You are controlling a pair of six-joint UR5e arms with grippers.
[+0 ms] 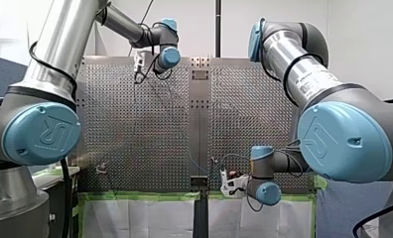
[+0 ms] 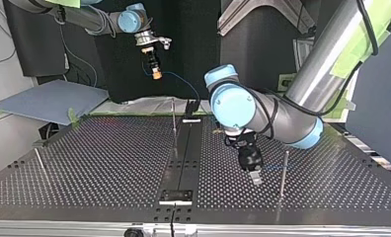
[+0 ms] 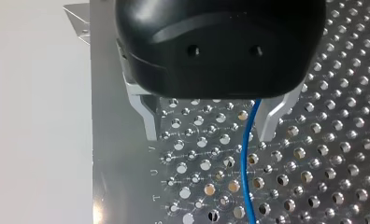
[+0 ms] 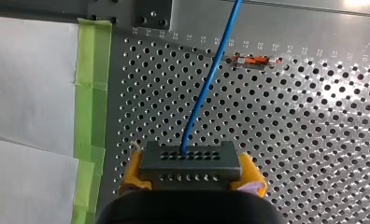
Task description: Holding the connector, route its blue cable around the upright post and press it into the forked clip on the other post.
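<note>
Front view: my left arm (image 1: 60, 54) reaches to the far end of the perforated worktop (image 1: 150, 129). My right arm (image 1: 308, 79) folds back, so its wrist sits low at the near edge. Both sets of jaws are too small here to tell how they stand.

Top view: my right arm (image 2: 97, 19) comes in at the view's left, and my right jaws hang high above the far edge. The blue cable (image 2: 189, 85) arcs down from them toward the middle of the worktop, behind a thin upright post (image 2: 174, 121). My left arm (image 2: 282, 118) comes in at the view's right with my left jaws low over the holes, just beside a second post (image 2: 284, 170). I cannot tell which post carries the forked clip.

Left wrist view: my left jaws stand wide apart and hold nothing. The cable runs loose between the two metal fingers (image 3: 150, 119) – nearer one of them than the other – and on across the worktop ahead.

Right wrist view: my right jaws are closed, their yellow pads (image 4: 251, 170) clamped on either side of the dark connector (image 4: 188, 161). The cable leaves the connector's top face and runs ahead over the worktop, past a small orange-and-clear piece (image 4: 255, 60) lying near it. Green tape (image 4: 92, 93) edges the worktop, with a white sheet (image 4: 29, 84) beyond.
</note>
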